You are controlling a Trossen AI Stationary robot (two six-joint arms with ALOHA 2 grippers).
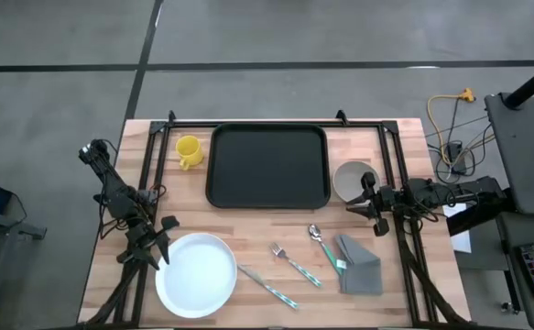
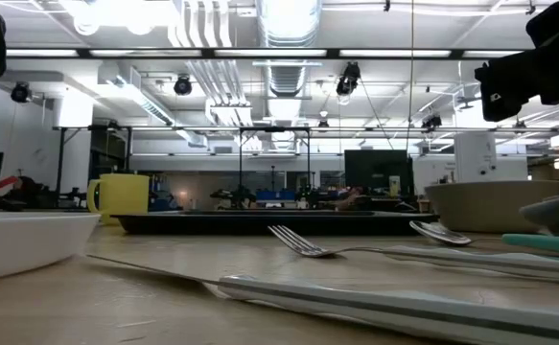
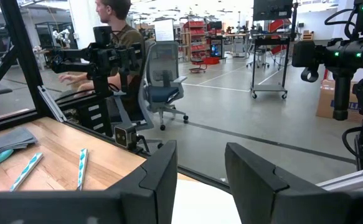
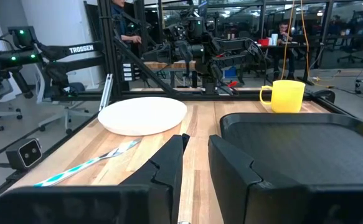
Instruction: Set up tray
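Note:
The black tray point(image 1: 268, 167) lies flat at the table's far middle, with nothing on it; the right wrist view shows it too point(image 4: 306, 146). A white plate point(image 1: 197, 273) rests on the near left. My left gripper point(image 1: 161, 240) is open at the plate's left rim, and white plate point(image 3: 200, 205) shows below its fingers point(image 3: 200, 180). It does not touch the plate. My right gripper point(image 1: 358, 203) is open point(image 4: 197, 165) just near of the beige bowl point(image 1: 352, 179), pointing toward the tray.
A yellow mug point(image 1: 188, 151) stands left of the tray. Fork point(image 1: 294, 264), spoon point(image 1: 321, 240), knife point(image 1: 268, 286) and a grey napkin point(image 1: 360, 264) lie on the near right. Black frame rails point(image 1: 157, 156) run along both sides. A person sits beyond the table point(image 3: 116, 37).

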